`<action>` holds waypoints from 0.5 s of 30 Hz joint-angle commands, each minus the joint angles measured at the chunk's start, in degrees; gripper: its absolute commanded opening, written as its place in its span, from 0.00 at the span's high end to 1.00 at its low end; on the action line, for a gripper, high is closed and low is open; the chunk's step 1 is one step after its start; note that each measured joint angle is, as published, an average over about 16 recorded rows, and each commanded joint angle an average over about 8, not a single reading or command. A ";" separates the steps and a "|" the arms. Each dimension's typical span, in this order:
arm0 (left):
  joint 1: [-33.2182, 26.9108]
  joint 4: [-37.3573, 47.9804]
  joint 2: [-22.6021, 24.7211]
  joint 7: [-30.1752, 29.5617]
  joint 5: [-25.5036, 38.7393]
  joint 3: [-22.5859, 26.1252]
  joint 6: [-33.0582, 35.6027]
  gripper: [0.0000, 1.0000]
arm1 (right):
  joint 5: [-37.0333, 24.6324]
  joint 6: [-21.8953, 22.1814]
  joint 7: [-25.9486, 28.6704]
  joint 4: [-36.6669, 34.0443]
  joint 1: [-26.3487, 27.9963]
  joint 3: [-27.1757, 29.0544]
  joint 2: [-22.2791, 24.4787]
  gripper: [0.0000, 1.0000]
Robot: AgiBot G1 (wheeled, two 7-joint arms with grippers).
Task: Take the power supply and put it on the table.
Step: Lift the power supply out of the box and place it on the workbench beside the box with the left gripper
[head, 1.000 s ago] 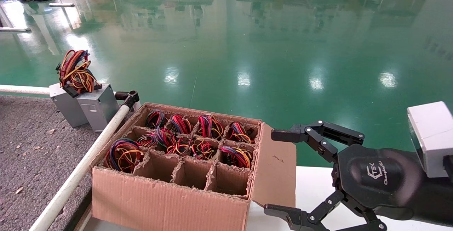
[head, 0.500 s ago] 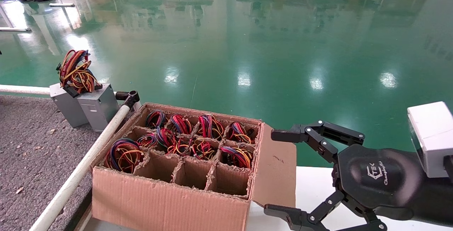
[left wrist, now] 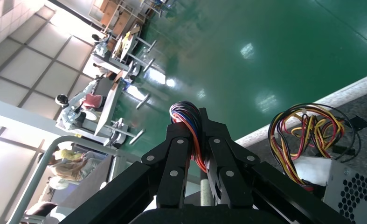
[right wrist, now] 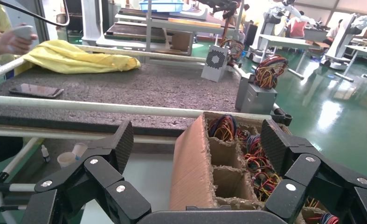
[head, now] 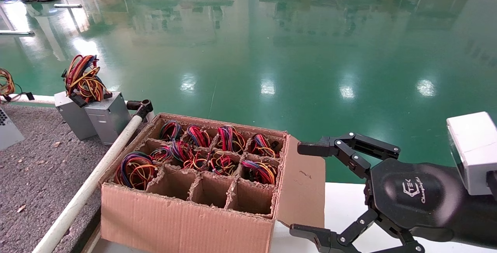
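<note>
Left gripper (left wrist: 190, 122) is clamped on the wire bundle (left wrist: 188, 122) of the power supply (left wrist: 354, 191), fingers (left wrist: 177, 154) pinched together with red, blue and orange wires squeezed between them. The grey box hangs or sits just beside and below the gripper; cannot tell whether it touches the table (left wrist: 365, 100). Honeycomb grille (left wrist: 358, 198) is visible on one face, and a yellow, red and black wire loop (left wrist: 312, 128) rises off its top. In the head view only a corner of this power supply (head: 7, 129) shows at the far left edge over the table (head: 35, 167), its wires (head: 6, 84) above it; the gripper itself is out of that view.

Right gripper (head: 310, 189) hovers wide open, holding nothing, jaws apart, just beside the right flap of the cardboard box (head: 186, 222). In the right wrist view the open fingers (right wrist: 111, 149) straddle the box corner (right wrist: 190, 172) without touching. Box cells hold coiled wire bundles (head: 217, 156); the front row of cells is bare except for the leftmost.

Two grey boxes (head: 97, 115) with a wire bundle on top stand at the table corner, beside the white tube (head: 89, 185), well apart from either gripper. In the right wrist view, farther off on the table are a yellow cloth (right wrist: 79, 58) and a phone (right wrist: 36, 91).
</note>
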 commanded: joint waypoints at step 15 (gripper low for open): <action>0.32 0.06 0.16 -0.12 0.06 0.02 -0.15 1.00 | 0.01 0.01 0.00 0.00 0.00 0.00 0.00 0.00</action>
